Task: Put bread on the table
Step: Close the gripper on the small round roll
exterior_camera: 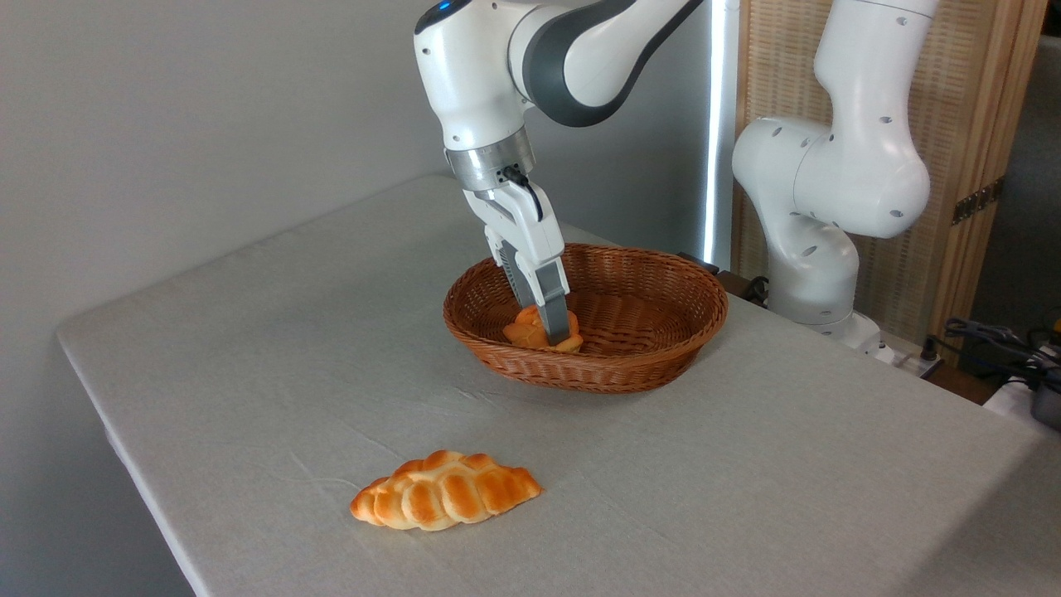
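Bread (524,330), one small round bun, lies inside the basket (655,348), on its floor toward the left end. Its surface is glossy golden-orange with knotted lobes; only the left portion shows clearly, the rest being covered by the claw (557,328).

Claw: one, two-fingered, white body with grey fingers, reaching down into the basket at a slight tilt. The near finger lies across the front of the bun; the far finger is hidden behind it. The fingers appear pressed in around the bun, but whether they actually pinch it cannot be told from this view.

Basket: one, oval, woven brown wicker with a ribbed wall and a thicker braided rim. It stands on the worktop (249,348) toward the back, right of centre.

Loaf (445,490): one, longer, braided, oval with tapered ends, golden crust with paler base. It rests flat on the worktop near the front edge, well apart from the basket.

Worktop: one, rectangular with rounded corners, covered in light grey cloth showing faint wrinkles and creases.

Arm (489,75): one, smooth white casing with dark grey joint bands and a metal collar above the claw. Its base (816,249) stands at the right rear, beyond the worktop edge.

Behind the base stands a wood-framed woven screen (970,124). Cables (986,336) lie at the far right.
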Robot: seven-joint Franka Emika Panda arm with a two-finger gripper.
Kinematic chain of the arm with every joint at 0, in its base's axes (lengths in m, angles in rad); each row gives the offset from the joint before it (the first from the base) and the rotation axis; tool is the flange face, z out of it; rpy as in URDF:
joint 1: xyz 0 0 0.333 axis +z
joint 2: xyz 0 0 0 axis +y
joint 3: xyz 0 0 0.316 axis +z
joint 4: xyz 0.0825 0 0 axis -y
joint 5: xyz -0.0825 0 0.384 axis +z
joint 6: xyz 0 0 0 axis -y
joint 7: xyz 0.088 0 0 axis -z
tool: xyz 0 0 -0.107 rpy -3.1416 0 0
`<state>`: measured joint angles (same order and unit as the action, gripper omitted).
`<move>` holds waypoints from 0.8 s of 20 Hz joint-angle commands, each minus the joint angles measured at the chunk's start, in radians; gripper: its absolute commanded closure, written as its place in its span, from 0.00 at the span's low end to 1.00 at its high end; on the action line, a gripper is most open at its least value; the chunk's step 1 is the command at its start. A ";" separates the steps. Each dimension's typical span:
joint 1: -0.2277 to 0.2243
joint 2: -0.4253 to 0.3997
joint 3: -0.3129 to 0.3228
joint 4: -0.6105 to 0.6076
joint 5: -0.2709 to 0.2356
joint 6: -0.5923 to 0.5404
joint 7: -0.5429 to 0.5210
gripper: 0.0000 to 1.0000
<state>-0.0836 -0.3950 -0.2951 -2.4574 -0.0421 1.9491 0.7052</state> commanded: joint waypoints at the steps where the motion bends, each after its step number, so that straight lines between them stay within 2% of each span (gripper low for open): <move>1: 0.007 -0.007 -0.007 -0.017 0.001 0.022 0.023 0.65; 7: 0.007 -0.010 -0.009 -0.009 0.001 0.011 0.020 0.69; 12: 0.004 -0.018 -0.039 0.070 0.001 -0.157 0.025 0.69; 16: 0.008 -0.016 -0.019 0.139 0.002 -0.196 0.043 0.66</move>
<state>-0.0843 -0.4076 -0.3319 -2.3905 -0.0418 1.8109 0.7057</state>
